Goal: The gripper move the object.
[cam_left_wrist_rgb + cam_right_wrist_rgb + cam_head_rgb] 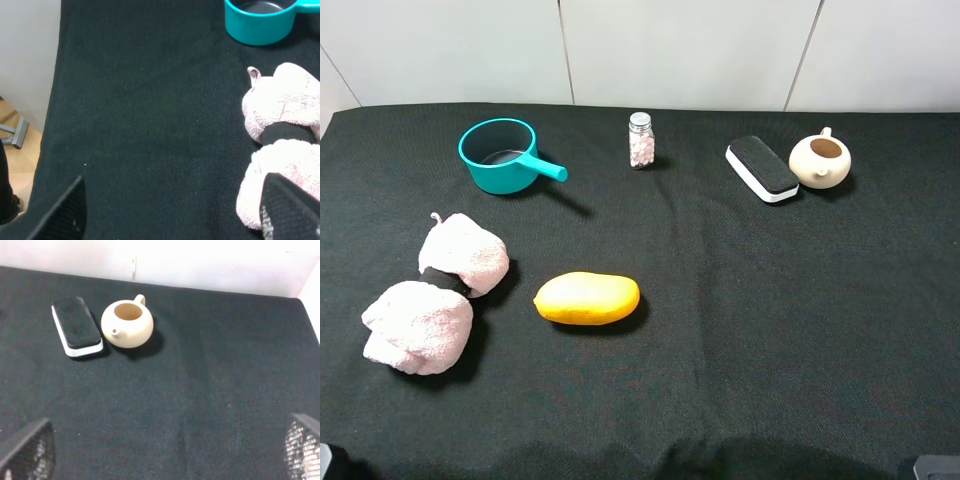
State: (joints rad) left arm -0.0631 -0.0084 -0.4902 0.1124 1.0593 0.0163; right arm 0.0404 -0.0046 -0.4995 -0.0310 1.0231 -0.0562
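Note:
The object, a flat eraser-like block (763, 168) with a black felt top and a white base, lies at the back right of the black cloth, right beside a cream teapot (820, 160). It also shows in the right wrist view (77, 326), far ahead of my right gripper (165, 455), which is open and empty, with one finger (27, 450) at each lower corner. My left gripper (175, 220) is open and empty over bare cloth, next to the pink towels (285, 110). In the exterior view only slivers of the arms show at the bottom corners.
A yellow mango (587, 298) lies mid-table. Pink rolled towels (440, 290) lie at the left. A teal saucepan (500, 155) and a small jar (641, 140) stand at the back. The teapot (127, 324) touches or nearly touches the block. The cloth's left edge (52, 100) drops to the floor.

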